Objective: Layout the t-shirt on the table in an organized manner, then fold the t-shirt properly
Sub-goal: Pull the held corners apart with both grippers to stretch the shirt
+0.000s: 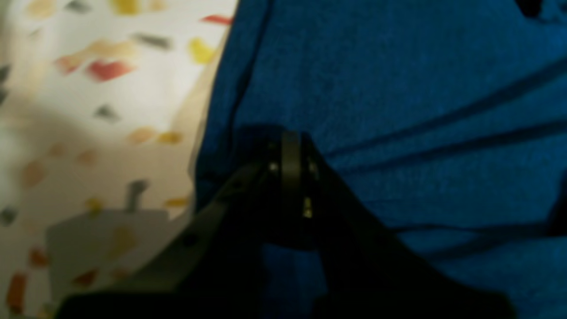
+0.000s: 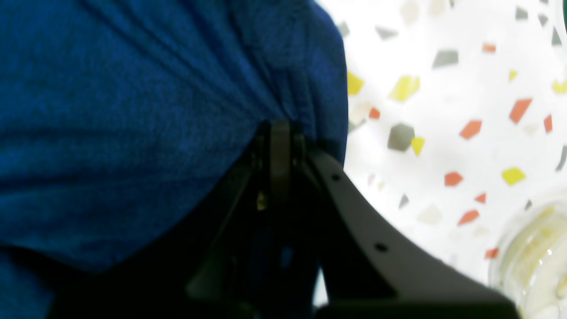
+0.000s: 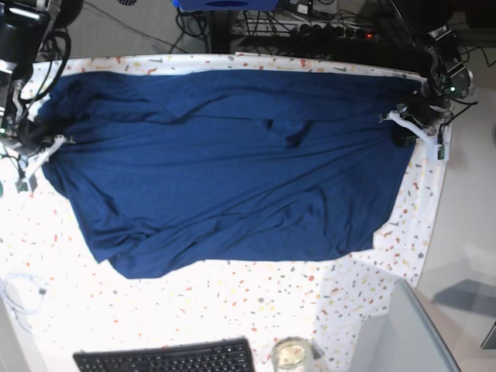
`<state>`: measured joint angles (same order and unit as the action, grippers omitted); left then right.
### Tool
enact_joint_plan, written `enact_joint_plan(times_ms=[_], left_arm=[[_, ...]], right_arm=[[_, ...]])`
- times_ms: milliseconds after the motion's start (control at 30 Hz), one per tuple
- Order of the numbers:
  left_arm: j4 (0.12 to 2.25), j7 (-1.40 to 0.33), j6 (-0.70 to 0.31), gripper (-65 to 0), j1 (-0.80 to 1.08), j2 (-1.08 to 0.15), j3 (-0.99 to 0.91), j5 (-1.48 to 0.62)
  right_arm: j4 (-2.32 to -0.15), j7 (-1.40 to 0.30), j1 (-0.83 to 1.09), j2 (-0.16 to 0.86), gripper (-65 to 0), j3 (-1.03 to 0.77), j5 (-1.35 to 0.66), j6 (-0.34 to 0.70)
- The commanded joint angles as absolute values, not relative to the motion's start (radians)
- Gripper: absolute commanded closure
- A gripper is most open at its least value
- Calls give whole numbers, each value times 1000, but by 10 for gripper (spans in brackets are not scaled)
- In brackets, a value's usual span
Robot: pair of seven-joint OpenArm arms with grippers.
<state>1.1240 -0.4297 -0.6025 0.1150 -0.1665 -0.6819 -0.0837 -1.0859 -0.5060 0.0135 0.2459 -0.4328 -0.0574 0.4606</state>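
Observation:
The dark navy t-shirt (image 3: 225,170) lies spread wide across the speckled white table (image 3: 232,302), stretched between both arms, with wrinkles and a folded lower-left edge. My left gripper (image 3: 403,132) is at the shirt's right edge in the base view, shut on the fabric (image 1: 398,110); its jaws (image 1: 290,146) pinch the cloth beside the table cloth (image 1: 110,110). My right gripper (image 3: 43,143) holds the opposite, left edge, shut on the t-shirt (image 2: 133,110), with its fingertips (image 2: 280,133) closed in the bunched hem.
A black keyboard (image 3: 167,358) lies at the table's near edge, with a glass jar (image 3: 291,355) beside it, also seen as the jar (image 2: 536,248). A white cable (image 3: 19,293) curls at the near left. Cables and equipment stand behind the far edge.

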Motion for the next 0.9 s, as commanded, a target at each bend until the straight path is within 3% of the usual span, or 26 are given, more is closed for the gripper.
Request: enact_joint_plan(times_ms=[0, 267, 467, 733, 867], left_arm=[[1127, -478, -579, 0, 130, -179, -699, -44], [1283, -483, -581, 0, 157, -173, -707, -44], [1449, -624, -581, 0, 110, -159, -710, -44], [1248, -621, -578, 0, -51, -160, -705, -33], [1119, -527, -568, 0, -82, -166, -704, -28]], right_arm=[[-1102, -541, 19, 259, 0, -437, -38, 452], [-1239, -547, 76, 252, 0, -437, -38, 452], [-1399, -634, 91, 240, 0, -435, -38, 452], [-1326, -636, -33, 209, 0, -289, -38, 456], [-1233, -633, -105, 208, 0, -226, -38, 452]])
